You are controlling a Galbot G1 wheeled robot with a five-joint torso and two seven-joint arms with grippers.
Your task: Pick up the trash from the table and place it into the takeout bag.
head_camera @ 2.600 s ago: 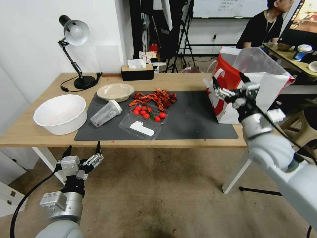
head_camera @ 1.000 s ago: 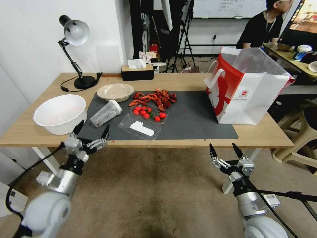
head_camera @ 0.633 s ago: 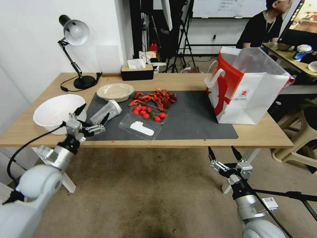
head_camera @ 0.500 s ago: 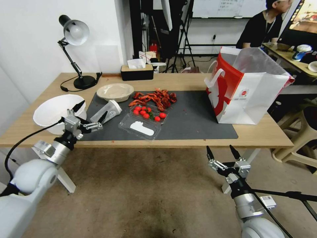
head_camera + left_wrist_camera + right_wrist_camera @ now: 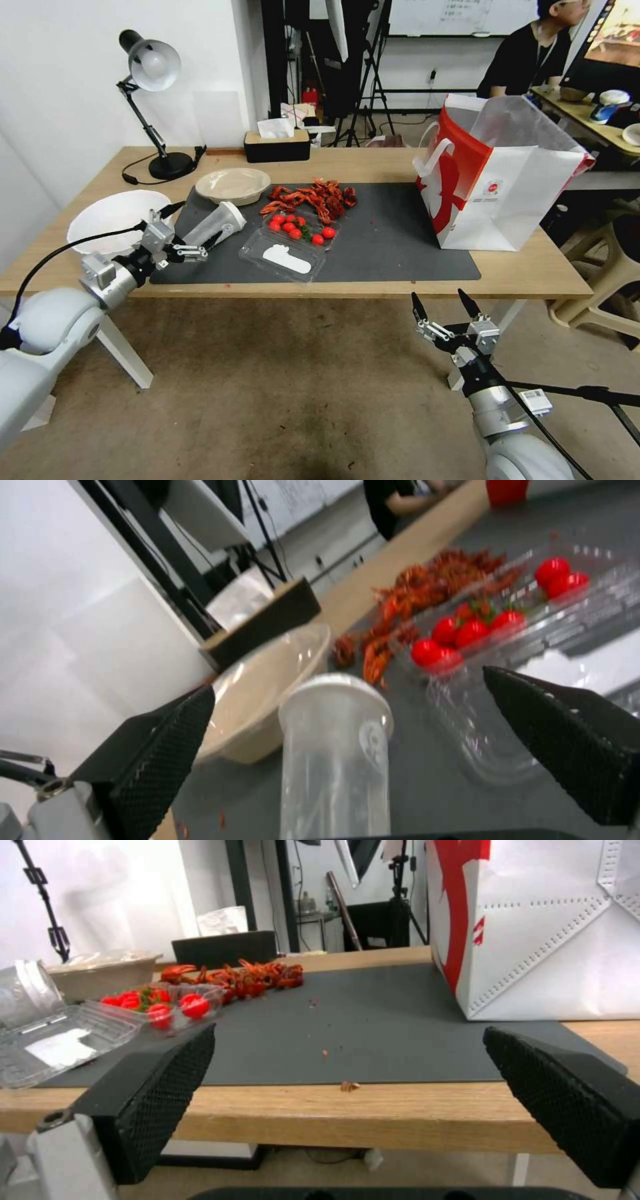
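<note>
A clear white-lidded plastic cup (image 5: 219,225) (image 5: 335,750) lies on its side at the left end of the dark mat (image 5: 393,233). My left gripper (image 5: 199,221) (image 5: 347,685) is open, its fingers (image 5: 157,760) on either side of the cup's base without closing on it. A shallow beige bowl (image 5: 233,185) (image 5: 267,695) sits just behind the cup. The takeout bag (image 5: 493,193) (image 5: 533,940), white with red sides, stands open at the right end of the table (image 5: 373,163). My right gripper (image 5: 438,300) (image 5: 348,1032) is held open in front of the table's front edge.
A clear clamshell with red tomatoes (image 5: 293,240) and a heap of red crayfish shells (image 5: 313,197) lie mid-mat. A big white bowl (image 5: 110,217) sits beside my left arm. A desk lamp (image 5: 150,67) and tissue box (image 5: 277,147) stand at the back.
My left gripper has reached forward from in front of the table to around the lying cup. My right arm has dropped from beside the bag to in front of the table.
</note>
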